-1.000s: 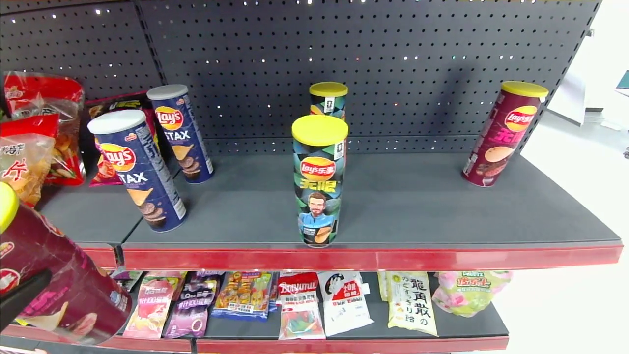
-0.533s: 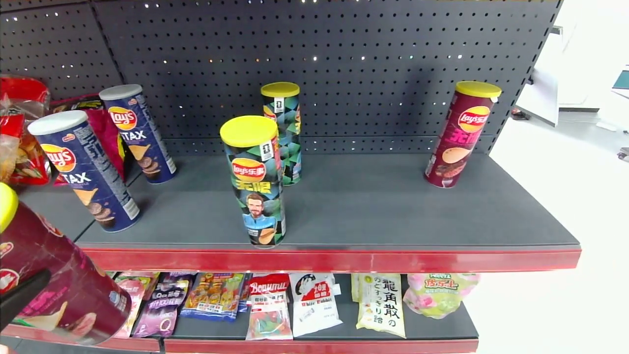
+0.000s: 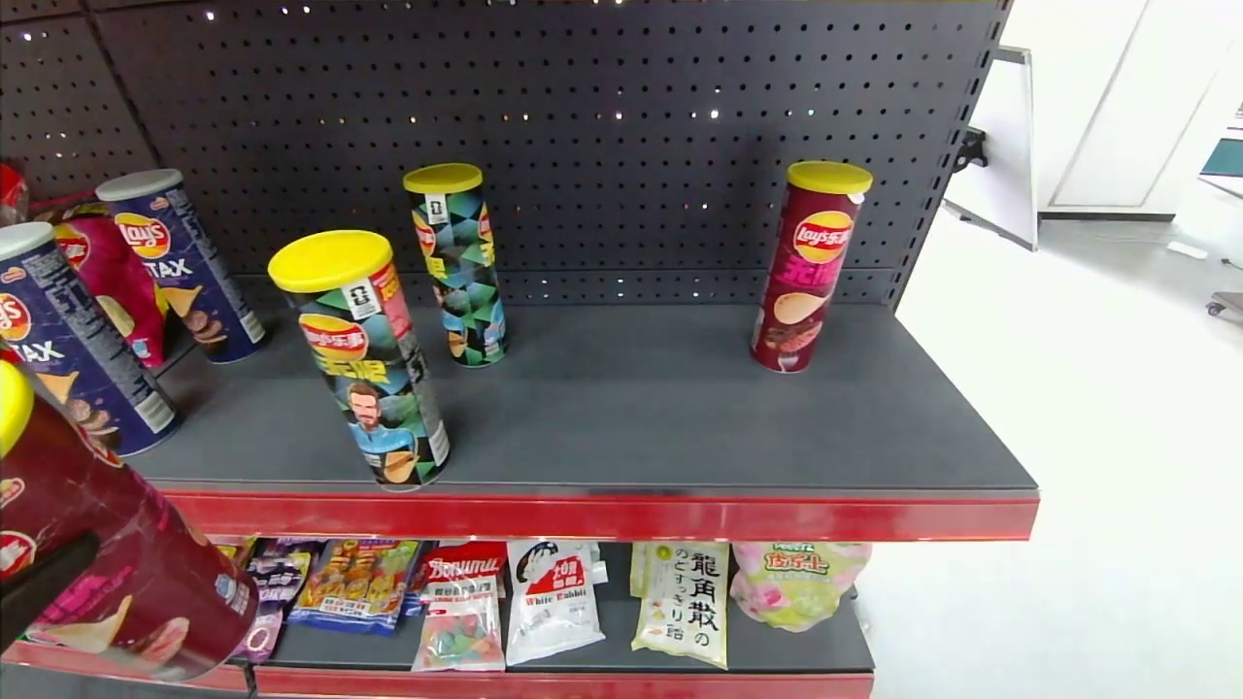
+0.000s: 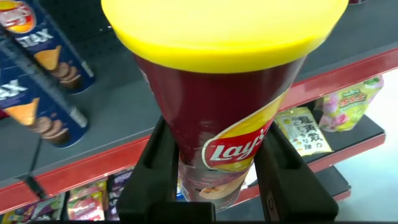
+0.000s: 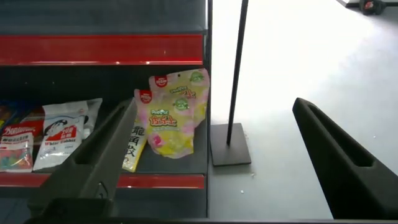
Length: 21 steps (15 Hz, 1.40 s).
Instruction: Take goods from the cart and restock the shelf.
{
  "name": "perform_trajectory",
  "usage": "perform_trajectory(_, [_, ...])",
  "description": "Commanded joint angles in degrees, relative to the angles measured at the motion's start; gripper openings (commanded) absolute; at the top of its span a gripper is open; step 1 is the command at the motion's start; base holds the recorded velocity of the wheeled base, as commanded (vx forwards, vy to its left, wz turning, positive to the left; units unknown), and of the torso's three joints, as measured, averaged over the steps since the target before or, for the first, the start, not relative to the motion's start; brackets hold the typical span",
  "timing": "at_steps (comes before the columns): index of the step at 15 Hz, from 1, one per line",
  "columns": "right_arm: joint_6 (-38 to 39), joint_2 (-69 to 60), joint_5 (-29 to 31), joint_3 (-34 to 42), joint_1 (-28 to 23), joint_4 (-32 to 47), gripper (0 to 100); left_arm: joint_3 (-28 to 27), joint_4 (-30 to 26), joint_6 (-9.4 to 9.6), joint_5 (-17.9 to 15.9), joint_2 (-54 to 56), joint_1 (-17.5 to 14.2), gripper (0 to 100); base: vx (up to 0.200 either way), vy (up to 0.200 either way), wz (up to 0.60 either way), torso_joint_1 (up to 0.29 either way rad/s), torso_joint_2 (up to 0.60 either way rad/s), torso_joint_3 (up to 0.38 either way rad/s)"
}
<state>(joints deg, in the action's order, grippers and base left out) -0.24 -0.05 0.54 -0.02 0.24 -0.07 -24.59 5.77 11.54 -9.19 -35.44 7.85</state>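
While your left end effector [image 4: 217, 177] clamps the maroon chips can [image 3: 107, 544] at the head frame's lower left, before the shelf [image 3: 680, 427], your right end effector [image 5: 214, 124] stands wide, empty.

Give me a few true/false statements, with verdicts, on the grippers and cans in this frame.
1. The held can in the left gripper is maroon. True.
2. The right gripper holds a bag. False: it is open and empty.
3. A second maroon can stands on the upper shelf. True.
4. The front green can lies flat. False: it stands on its base.
5. The rear blue can has a yellow lid. False: its lid is pale.
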Motion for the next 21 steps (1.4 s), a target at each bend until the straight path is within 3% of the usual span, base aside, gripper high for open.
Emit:
perform_trajectory(1, [-0.02, 0.05, -0.01, 0.02, 0.02, -0.01, 100, -0.02, 0.03, -0.03, -0.21, 0.02, 0.06, 0, 0.000, 0.000, 0.00, 0.000, 0.00, 0.000])
perform_trajectory(6, [-0.11, 0.05, -0.10, 0.02, 0.02, -0.01, 100, 0.86, -0.32, -0.38, -1.97, 2.65, 0.06, 0, 0.000, 0.000, 0.00, 0.000, 0.00, 0.000])
perform_trajectory(7, [-0.20, 0.05, -0.10, 0.02, 0.02, -0.01, 100, 1.03, -2.60, -0.56, -2.50, 4.76, 0.24, 0, 0.000, 0.000, 0.00, 0.000, 0.00, 0.000])
perform_trajectory(8, [-0.20, 0.14, -0.18, 0.02, 0.02, -0.01, 100, 0.42, -5.50, -1.35, -3.90, 6.61, 0.50, 0, 0.000, 0.000, 0.00, 0.000, 0.00, 0.000])
perform_trajectory(10, [-0.20, 0.05, -0.18, 0.02, 0.11, -0.01, 100, -2.13, -12.45, -7.06, -7.33, 10.13, 0.67, 0, 0.000, 0.000, 0.00, 0.000, 0.00, 0.000])
perform_trajectory(11, [-0.20, 0.05, -0.36, 0.02, 0.11, -0.01, 100, -3.10, -14.56, -7.94, -8.30, 10.65, 0.76, 0, 0.000, 0.000, 0.00, 0.000, 0.00, 0.000])
perform_trajectory(14, [-0.28, 0.05, -1.68, 0.02, 0.02, -0.10, 100, -3.10, -15.08, -7.77, -10.32, 10.21, 0.76, 0, 0.000, 0.000, 0.00, 0.000, 0.00, 0.000])
perform_trajectory(18, [-0.20, 0.05, -1.77, 0.02, 0.11, -0.01, 100, -2.13, -15.08, -7.59, -9.97, 10.48, 0.76, 0, 0.000, 0.000, 0.00, 0.000, 0.00, 0.000])
perform_trajectory(21, [-0.28, 1.10, -1.85, -0.06, 0.37, 0.07, 100, -0.81, -15.08, -5.66, -10.06, 10.30, 0.76, 0, 0.000, 0.000, 0.00, 0.000, 0.00, 0.000])
